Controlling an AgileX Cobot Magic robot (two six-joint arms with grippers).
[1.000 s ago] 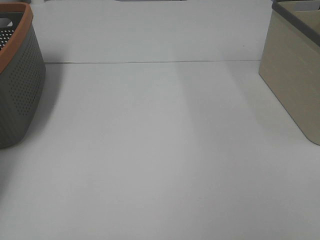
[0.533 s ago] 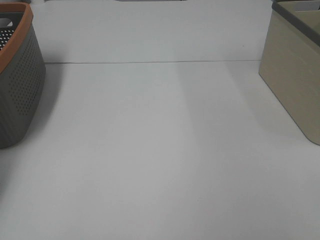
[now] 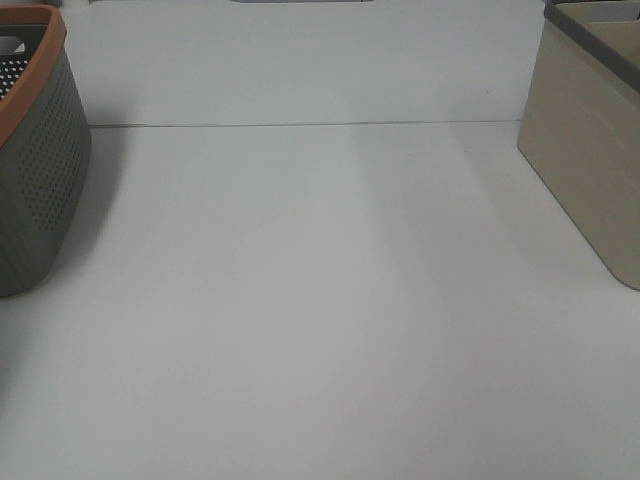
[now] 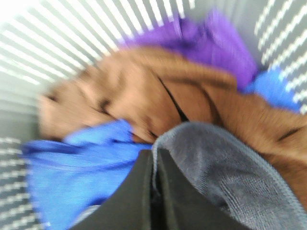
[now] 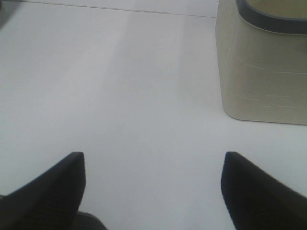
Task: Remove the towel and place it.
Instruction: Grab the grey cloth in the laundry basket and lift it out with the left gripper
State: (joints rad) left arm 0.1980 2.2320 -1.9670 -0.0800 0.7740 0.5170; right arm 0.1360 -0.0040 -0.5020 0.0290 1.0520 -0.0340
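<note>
1. Inside the basket [image 3: 40, 180] at the desk's [image 3: 320, 300] left edge, the towel [image 4: 230, 177] lay bunched on top of the pile. It met the tips of the left gripper [image 4: 154, 152] and spread away to one side, over a brown cloth [image 4: 134, 91] and beside a blue cloth [image 4: 81, 167].
2. The left gripper's jaws stood pressed together at the towel's hemmed edge. The wrist view was blurred, so they only seemed to have caught a fold.
3. The towel showed no clear long axis; its hem curved off from the fingertips.
4. The left arm was much the nearer. The right gripper [image 5: 153, 155] hung wide open and empty over bare desk, near the beige bin [image 3: 590, 150] at the right edge and well apart from the basket.
5. The coming move probably called for a straight lift clear of the basket's orange rim, without dragging the neighbouring cloths.
6. Compared with the earlier high view, nothing differed: the basket and bin sat where they had been, and neither arm showed.
</note>
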